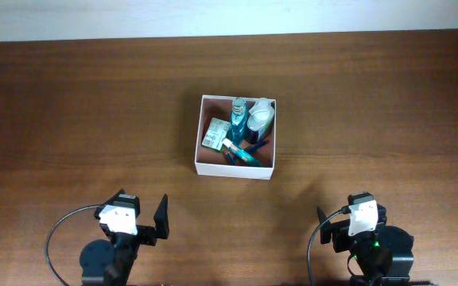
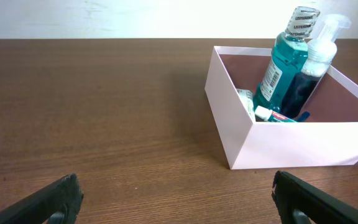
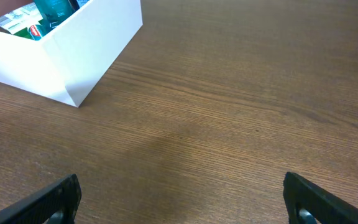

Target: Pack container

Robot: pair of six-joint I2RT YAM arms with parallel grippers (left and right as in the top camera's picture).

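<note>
The container [image 1: 234,168] is a square white box with a pinkish-brown inside, at the table's middle. It holds a teal mouthwash bottle [image 1: 238,117], a white spray bottle [image 1: 260,116], a green-white soap packet [image 1: 214,133] and a toothpaste tube [image 1: 242,150]. It also shows in the left wrist view [image 2: 291,146] and the right wrist view [image 3: 73,56]. My left gripper [image 2: 179,202] is open and empty near the front edge, left of the container. My right gripper [image 3: 182,202] is open and empty near the front edge, right of the container.
The brown wooden table [image 1: 78,119] runs to a pale wall at the back. Both grippers, with black cables, are near the front edge.
</note>
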